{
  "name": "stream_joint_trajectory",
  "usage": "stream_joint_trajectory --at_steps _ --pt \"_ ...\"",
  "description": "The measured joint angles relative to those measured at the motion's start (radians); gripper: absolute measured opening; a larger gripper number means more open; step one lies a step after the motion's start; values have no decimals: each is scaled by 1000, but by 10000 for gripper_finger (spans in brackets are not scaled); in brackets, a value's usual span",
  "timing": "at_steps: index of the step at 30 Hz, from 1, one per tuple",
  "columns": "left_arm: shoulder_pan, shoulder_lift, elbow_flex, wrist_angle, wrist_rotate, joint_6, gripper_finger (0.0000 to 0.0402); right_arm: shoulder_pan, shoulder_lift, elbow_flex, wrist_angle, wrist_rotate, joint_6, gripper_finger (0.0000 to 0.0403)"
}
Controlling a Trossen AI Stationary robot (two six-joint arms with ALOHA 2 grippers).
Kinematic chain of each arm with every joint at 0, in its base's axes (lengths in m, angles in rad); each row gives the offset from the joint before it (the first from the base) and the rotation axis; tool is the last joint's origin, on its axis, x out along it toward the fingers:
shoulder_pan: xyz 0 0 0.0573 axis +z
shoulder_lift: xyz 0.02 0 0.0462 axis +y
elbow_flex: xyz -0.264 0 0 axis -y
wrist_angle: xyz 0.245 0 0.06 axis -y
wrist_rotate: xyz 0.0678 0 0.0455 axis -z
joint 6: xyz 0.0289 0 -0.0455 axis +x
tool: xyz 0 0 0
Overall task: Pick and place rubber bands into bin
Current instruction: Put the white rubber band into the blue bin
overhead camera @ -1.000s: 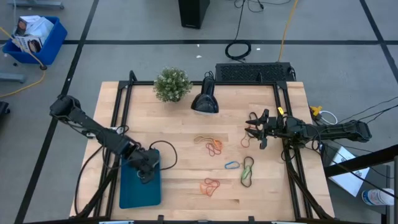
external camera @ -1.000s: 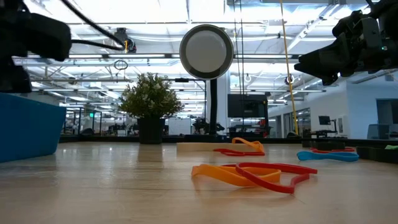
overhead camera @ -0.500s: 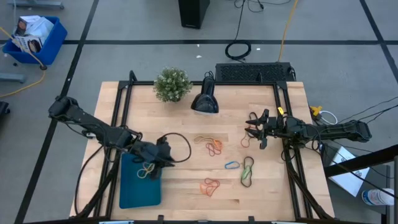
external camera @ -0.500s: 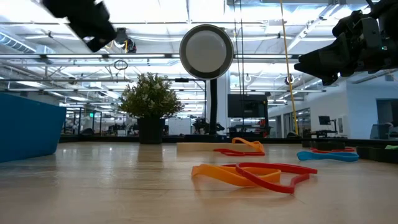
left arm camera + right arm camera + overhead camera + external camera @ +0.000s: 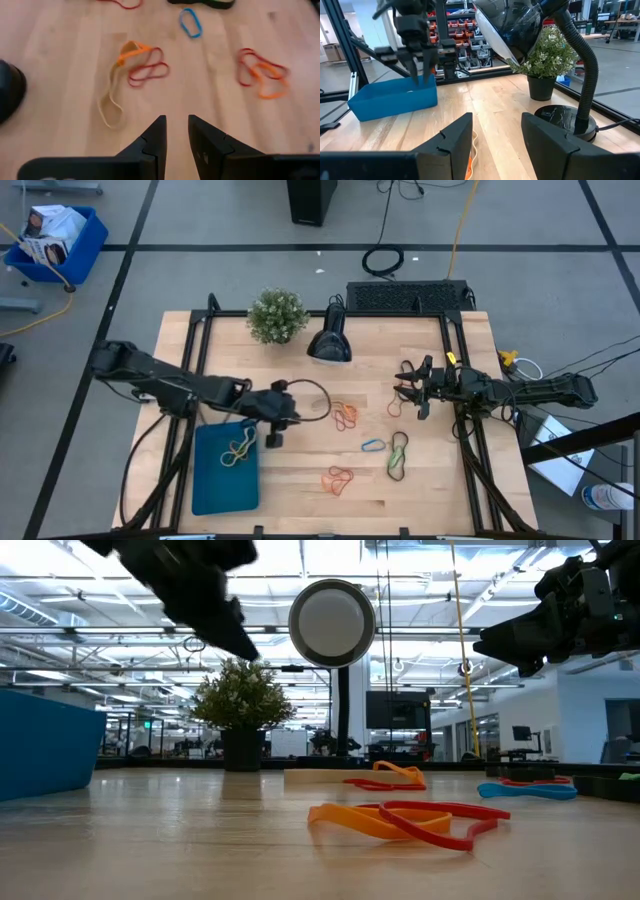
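High view: your left tool (image 5: 275,427) hovers empty, fingers slightly apart, between the bin (image 5: 210,485) with its first bands and the tan-and-red rubber bands (image 5: 338,413) mid-counter; next, drop onto that cluster and pinch; right tool (image 5: 418,392) waits, fingers apart.

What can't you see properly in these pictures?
- Inside the bin: the low view shows only its wall; the bands in it show from above only.
- Left pincer: blurred in the low view, so its fingers are unclear there.
- Dark band: cut off by the edge in the left wrist view.
- Right pincer: too small from above to tell whether anything hangs on it.
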State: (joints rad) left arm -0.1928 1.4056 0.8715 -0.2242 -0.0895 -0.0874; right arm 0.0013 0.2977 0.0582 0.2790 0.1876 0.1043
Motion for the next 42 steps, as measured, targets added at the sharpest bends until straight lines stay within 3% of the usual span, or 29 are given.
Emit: stream_joint_trajectory --at_steps 6,11,28,42 --pt "60 138 2 204 11 135 85 0 0 0 0 1 0 164" --pt "102 246 1 295 0 161 85 0 0 0 -9 0 0 164" --pt "172 428 0 352 -17 157 85 0 5 0 -20 0 0 164" --pt "171 439 1 308 0 149 85 0 5 0 -22 0 0 164"
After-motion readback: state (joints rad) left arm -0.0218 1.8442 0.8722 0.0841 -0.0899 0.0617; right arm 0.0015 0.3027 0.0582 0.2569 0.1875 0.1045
